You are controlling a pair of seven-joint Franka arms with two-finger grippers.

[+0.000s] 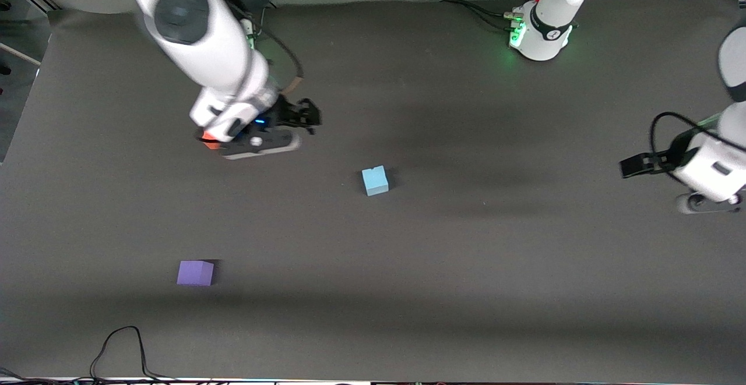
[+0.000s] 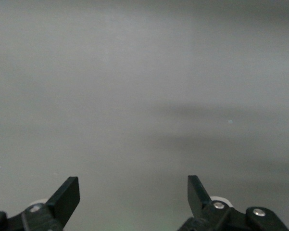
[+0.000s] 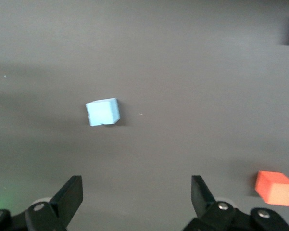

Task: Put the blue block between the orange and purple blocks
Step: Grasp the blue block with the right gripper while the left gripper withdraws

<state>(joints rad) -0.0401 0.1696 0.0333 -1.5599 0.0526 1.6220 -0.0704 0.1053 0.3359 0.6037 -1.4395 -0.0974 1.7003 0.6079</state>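
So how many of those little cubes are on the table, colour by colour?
Blue block: 1
Orange block: 1, partly hidden under the right arm in the front view
Purple block: 1
Total: 3

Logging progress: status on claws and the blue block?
Both claws open, empty: right claw above table by orange block, left claw waiting. Blue block untouched mid-table. Purple block nearer camera. Nothing in the way.

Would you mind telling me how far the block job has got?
Nothing is placed yet: the blue block sits alone on the table, apart from the orange block and purple block. Both the right pincer and left pincer are open and empty. Pick-up and placement remain.
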